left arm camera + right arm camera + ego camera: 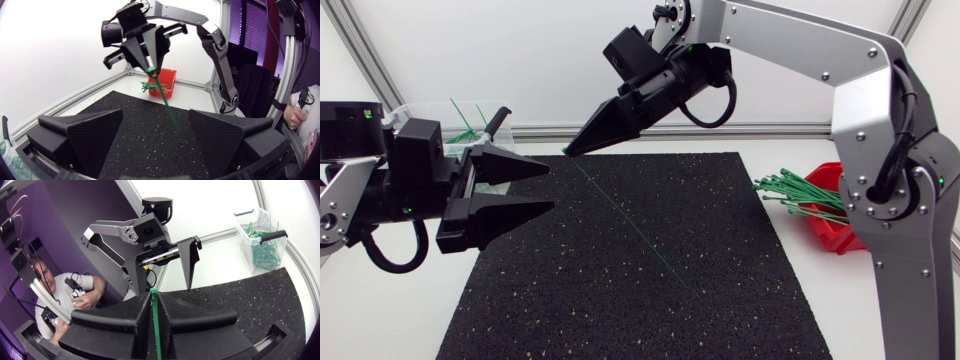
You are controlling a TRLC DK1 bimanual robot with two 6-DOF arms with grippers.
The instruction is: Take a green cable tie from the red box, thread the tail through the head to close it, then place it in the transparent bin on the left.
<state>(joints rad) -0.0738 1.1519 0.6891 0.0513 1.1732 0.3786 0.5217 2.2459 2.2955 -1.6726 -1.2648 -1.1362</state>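
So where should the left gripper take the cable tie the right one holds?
Probably the free stretch midway along, coming from the left. The right gripper pinches one end, and the cable tie slants away straight over the mat; the left gripper is open and faces it.

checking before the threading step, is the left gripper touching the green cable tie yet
Apart. The left wrist view shows the green cable tie hanging from the right gripper, ending ahead of the open left gripper, clear of it on both sides.
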